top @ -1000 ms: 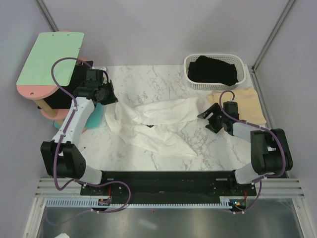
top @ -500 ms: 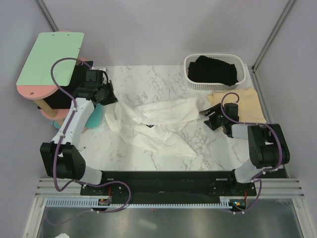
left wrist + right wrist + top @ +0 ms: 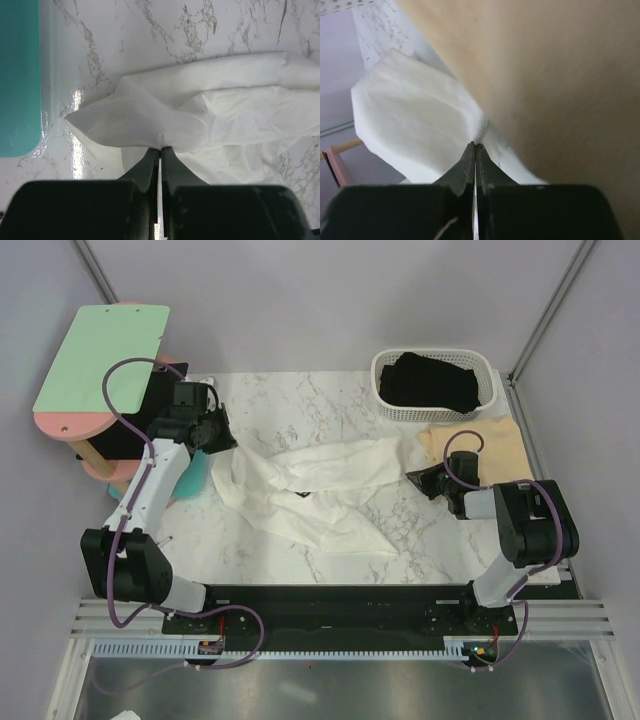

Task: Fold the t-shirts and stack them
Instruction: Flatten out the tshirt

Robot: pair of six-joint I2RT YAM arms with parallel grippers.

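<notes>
Marble table (image 3: 330, 390). White tee (image 3: 320, 490) crumpled mid-table, long axis left-right between your claws. Left gripper (image 3: 222, 445) clenched on its left end, right gripper (image 3: 412, 477) on its right end. Tan tee (image 3: 490, 445) just beyond right gripper; black tee (image 3: 435, 380) farthest, in basket (image 3: 385, 400).

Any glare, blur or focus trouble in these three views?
Top external: even light, sharp, soft shadows under the white t-shirt. Left wrist: a glare streak on the marble table beside the shirt; left tool dark and soft. Right wrist: tan t-shirt crowds the frame up close, out of focus; right tool blurred.
</notes>
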